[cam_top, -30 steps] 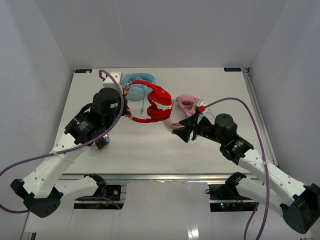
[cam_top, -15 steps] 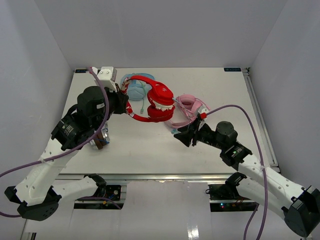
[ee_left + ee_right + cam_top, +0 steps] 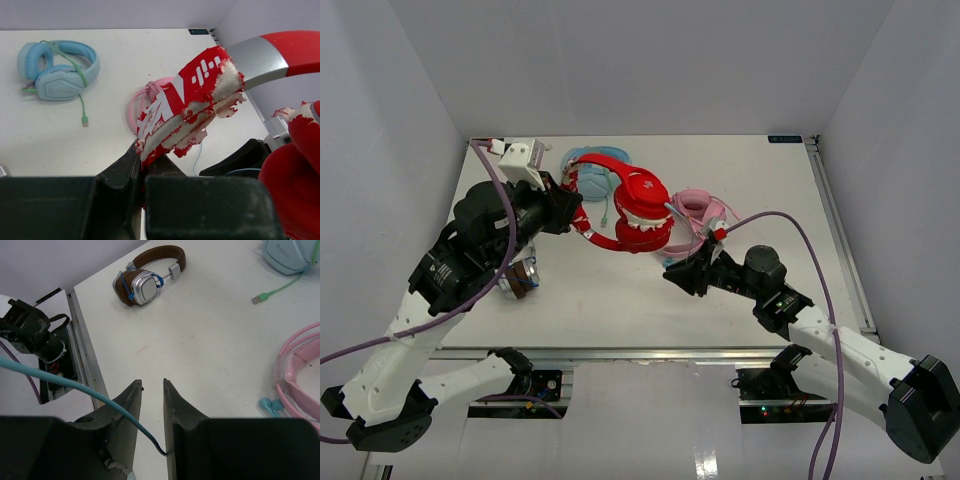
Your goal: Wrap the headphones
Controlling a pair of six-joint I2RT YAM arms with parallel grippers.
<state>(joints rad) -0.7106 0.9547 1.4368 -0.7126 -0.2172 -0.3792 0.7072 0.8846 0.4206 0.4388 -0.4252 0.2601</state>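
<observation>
I am holding the headphones (image 3: pixel 640 205) with the left end effector (image 3: pixel 568 208), its jaws pressed together on the red headband where the padding is fraying. In the left wrist view that band appears to be raised off the worktop (image 3: pixel 750 180). I judge this grip is there to anchor the set, so the band stays put while the lead is being handled.

In the overhead view the red pair is sitting in the upper middle, between the blue headphones (image 3: pixel 585 165) toward the upper left and the pink headphones (image 3: pixel 695 205) just to its right, and it is crowding both.

The right end effector (image 3: pixel 670 275) is working below and right of centre. Its jaws are standing a narrow slit apart, and the thin pale cable (image 3: pixel 75 382) is running down into that gap. The slit looks wider than the cable, so I am not reading it as clamped. I am placing it there, I think, to catch the loose lead for winding around the band. The brown headphones (image 3: pixel 150 277) are lying well clear, in the upper middle of the right wrist view.
</observation>
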